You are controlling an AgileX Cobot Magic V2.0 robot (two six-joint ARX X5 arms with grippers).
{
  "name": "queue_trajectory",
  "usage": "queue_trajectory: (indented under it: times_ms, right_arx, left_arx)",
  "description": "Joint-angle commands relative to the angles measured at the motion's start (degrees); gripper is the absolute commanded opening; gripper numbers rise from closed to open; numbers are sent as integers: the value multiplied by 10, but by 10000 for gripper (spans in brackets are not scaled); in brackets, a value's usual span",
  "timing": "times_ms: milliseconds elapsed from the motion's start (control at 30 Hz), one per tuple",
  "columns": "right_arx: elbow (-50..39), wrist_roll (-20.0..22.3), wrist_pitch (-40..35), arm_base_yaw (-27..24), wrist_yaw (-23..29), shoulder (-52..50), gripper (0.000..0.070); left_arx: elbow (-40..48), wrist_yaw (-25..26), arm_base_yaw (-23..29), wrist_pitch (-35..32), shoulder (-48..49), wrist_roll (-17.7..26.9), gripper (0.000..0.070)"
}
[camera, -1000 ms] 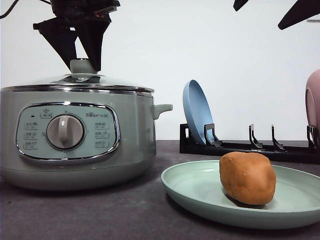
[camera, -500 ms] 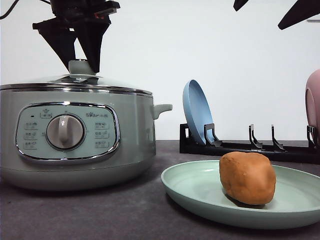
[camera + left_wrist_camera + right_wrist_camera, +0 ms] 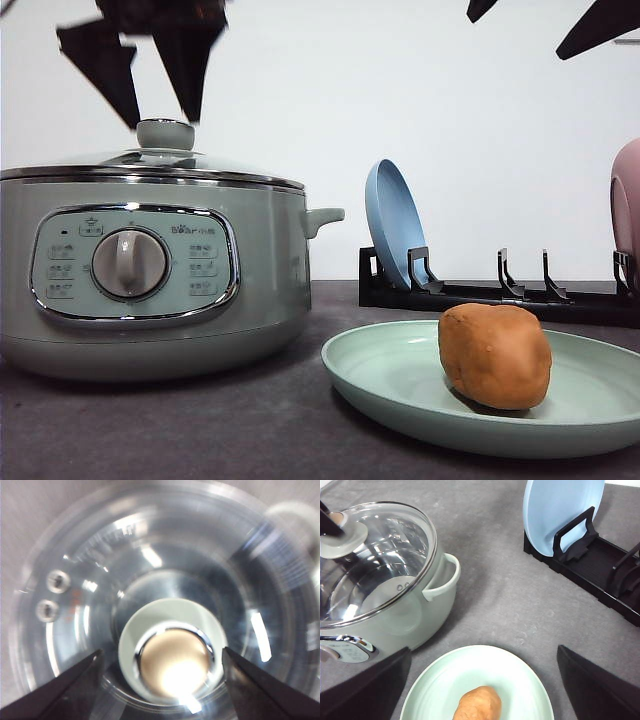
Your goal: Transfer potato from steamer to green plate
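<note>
Front view: the potato (image 3: 495, 356) is seen lying on the green plate (image 3: 400, 385), to the right of the steamer (image 3: 150, 270) and apart from it on the counter (image 3: 200, 430). The transfer is therefore judged complete as far as the pictures show; only withdrawal of the arms appears to be left. The steamer is closed by its glass lid (image 3: 375, 560), and through the glass no item can be made out inside. The left tool (image 3: 140, 75) is held just above the lid knob (image 3: 165, 133), its fingers spread wide to either side and not touching the knob; nothing is gripped. The right tool (image 3: 480, 690) is seen from its wrist camera above the plate, right of the steamer, fingers wide apart and empty. Behind the plate, a black rack (image 3: 500, 290) carries a blue plate (image 3: 395, 225) standing on edge; a pink item (image 3: 627, 210) is partly seen further right of the steamer.
</note>
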State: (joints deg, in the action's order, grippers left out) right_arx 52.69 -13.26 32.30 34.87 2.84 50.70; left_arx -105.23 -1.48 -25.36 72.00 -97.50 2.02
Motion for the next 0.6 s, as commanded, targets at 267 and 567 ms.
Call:
queue_trajectory:
  times_ms: [267, 567]
  right_arx:
    - [7, 6, 22, 5, -44, 4, 592]
    - [7, 6, 109, 5, -158, 4, 590]
  left_arx:
    - [-12, 35, -3, 21, 103, -2, 472]
    - [-12, 137, -3, 51, 175, -2, 468]
